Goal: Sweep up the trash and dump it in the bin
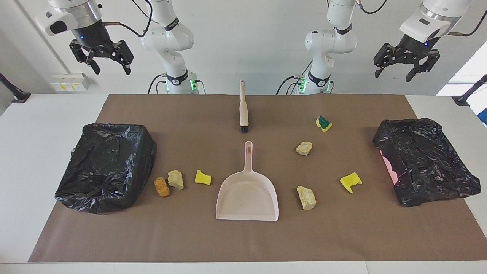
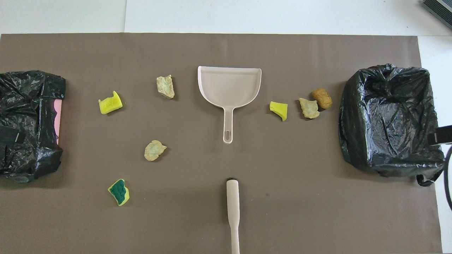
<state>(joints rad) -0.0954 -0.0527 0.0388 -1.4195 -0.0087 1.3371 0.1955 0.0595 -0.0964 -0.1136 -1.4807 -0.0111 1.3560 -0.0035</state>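
Note:
Several pieces of trash lie on the brown mat. An orange-brown lump [image 1: 162, 187], a beige lump [image 1: 175, 179] and a yellow sponge chunk [image 1: 202, 177] sit between the dustpan [image 1: 247, 194] and the bin [image 1: 106, 167] at the right arm's end. Two beige lumps [image 1: 304, 148] [image 1: 306, 197], a yellow chunk [image 1: 350, 182] and a green-faced sponge [image 1: 323, 123] lie toward the left arm's end. The brush [image 1: 243, 108] lies nearer to the robots than the dustpan. My right gripper [image 1: 111, 70] and left gripper [image 1: 392, 76] hang open and empty, high above the table's robot edge.
A second black-bagged bin [image 1: 422, 163] with a pink wall showing stands at the left arm's end of the mat. The dustpan's handle [image 2: 228, 123] points toward the robots, in line with the brush [image 2: 233, 201]. White table [image 1: 38, 125] surrounds the mat.

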